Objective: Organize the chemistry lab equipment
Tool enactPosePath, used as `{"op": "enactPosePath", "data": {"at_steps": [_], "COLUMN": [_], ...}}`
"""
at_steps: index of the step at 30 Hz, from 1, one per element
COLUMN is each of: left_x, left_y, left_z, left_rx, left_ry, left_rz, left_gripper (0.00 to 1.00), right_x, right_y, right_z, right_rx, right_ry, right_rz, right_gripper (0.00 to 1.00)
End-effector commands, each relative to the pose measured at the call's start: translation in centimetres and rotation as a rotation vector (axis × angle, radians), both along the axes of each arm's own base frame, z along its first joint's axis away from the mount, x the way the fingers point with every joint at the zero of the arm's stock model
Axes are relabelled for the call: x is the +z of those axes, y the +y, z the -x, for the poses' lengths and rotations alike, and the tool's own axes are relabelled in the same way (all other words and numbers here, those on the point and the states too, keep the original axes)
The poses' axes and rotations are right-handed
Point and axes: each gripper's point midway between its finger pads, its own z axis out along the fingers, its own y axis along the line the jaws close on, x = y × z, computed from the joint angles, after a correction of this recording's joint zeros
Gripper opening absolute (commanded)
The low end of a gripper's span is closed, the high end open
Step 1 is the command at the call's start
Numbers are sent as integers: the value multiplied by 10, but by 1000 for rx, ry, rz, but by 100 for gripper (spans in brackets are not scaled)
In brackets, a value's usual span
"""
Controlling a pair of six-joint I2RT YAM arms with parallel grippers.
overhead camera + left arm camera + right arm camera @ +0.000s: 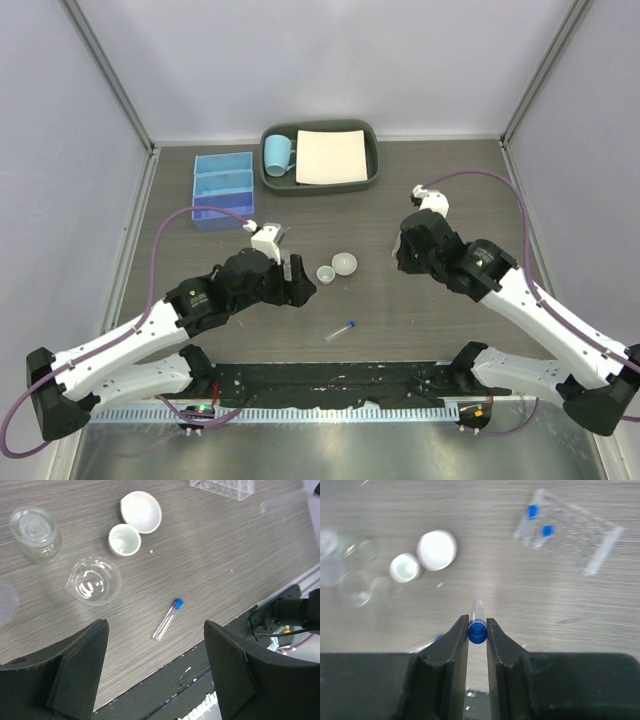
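Blue-capped tube [478, 608] pinched at its cap in my right hand [477, 625], for racking upright I guess; left hand [154, 628] spread to the left of second tube [167, 620].

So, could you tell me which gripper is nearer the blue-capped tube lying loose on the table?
Left. The left gripper, open, is just beyond the loose tube to the left; the right gripper is farther away beyond it to the right, jaws shut on a second tube.

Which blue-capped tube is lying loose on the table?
The tube lying flat near the white dishes; a second tube is pinched in the right hand, two sit in the clear rack.
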Motion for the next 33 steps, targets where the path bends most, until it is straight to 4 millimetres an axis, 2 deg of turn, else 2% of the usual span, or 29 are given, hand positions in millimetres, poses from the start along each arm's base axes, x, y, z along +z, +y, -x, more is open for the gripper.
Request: {"op": "enactPosePath", "data": {"at_steps": [1, 2, 5, 9, 17, 26, 33], "left_x": [-11, -11, -13, -16, -21, -16, -20], "left_y": [18, 19, 22, 22, 20, 21, 21], "left_z": [-6, -7, -5, -1, 0, 3, 3], "left_rx": [60, 63, 62, 47, 38, 30, 27], "left_ry": [-15, -20, -24, -12, -5, -11, -1], "left_rz": [-79, -79, -79, -78, -82, -62, -74], "left_gripper": [80, 80, 80, 80, 80, 80, 80], "right_x": [-10, -16, -26, -37, -59, -71, -78], "right_y": [-50, -64, -76, -82, -84, -86, -84], "right_z": [-37, -46, -61, -72, -81, -97, -109], "right_rx": [-190, -242, -293, -325, -334, -337, -339], "right_ry": [-39, -23, -7, 19, 60, 83, 92], "right_rz": [115, 132, 144, 152, 176, 153, 139], "right_gripper": [1, 1, 1, 1, 1, 2, 2]}}
